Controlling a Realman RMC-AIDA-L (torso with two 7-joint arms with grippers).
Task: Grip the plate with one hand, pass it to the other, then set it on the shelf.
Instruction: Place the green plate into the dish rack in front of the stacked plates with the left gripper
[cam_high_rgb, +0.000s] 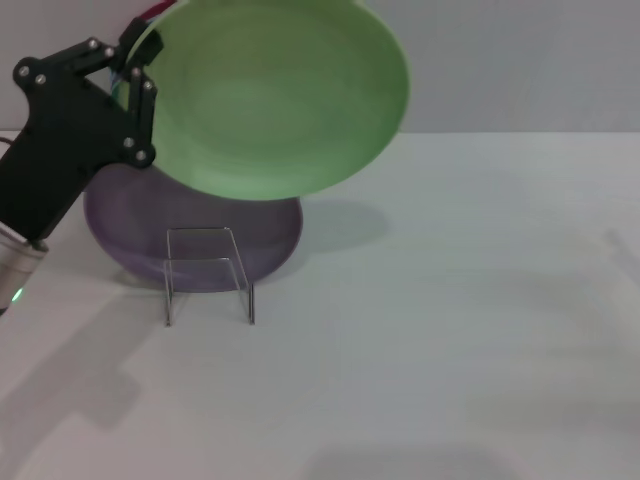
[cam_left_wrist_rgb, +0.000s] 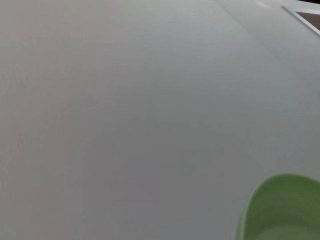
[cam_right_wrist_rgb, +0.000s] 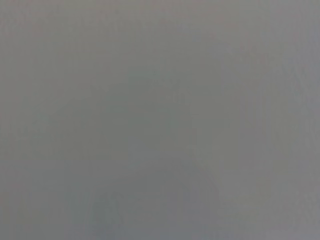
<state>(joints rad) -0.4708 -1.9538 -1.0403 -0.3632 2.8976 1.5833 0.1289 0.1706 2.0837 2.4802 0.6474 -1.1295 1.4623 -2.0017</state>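
One left tool (cam_high_rgb: 140, 70) pinching green plate (cam_high_rgb: 280, 95) rim aloft, above lilac plate (cam_high_rgb: 130, 235) behind wire shelf (cam_high_rgb: 208, 275)

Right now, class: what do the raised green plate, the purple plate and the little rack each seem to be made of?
The green plate, held aloft at its rim by the left claw: probably matte plastic, evenly coloured with only soft sheen. The purple plate on the table: likely the same plastic, dull and uniform. The rack: thin bent wire, pale or clear; whether metal or plastic cannot be told.
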